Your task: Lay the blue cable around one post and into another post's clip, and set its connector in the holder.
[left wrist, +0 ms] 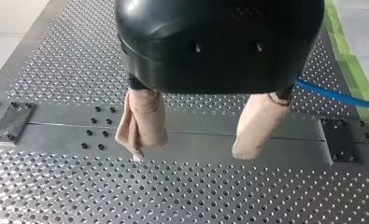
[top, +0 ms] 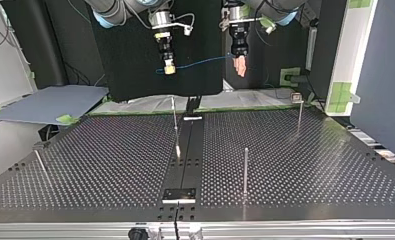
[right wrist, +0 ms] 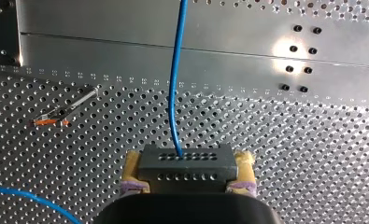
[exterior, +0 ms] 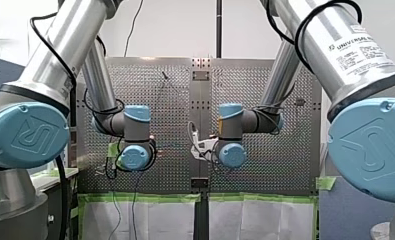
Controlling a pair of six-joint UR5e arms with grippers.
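Across the perforated table point(top: 310, 150), thin posts point(top: 245, 170) (green tape point(top: 341, 95) behind)

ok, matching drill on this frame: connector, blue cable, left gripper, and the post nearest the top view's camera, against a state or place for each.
Things:
1. connector
2. blue cable
3. my left gripper
4. near post

States:
A. stands upright on the table
B. beige fingers apart, nothing between them
C. clamped in my right gripper
D. hangs in the air between both grippers

Pairs: 1-C, 2-D, 3-B, 4-A
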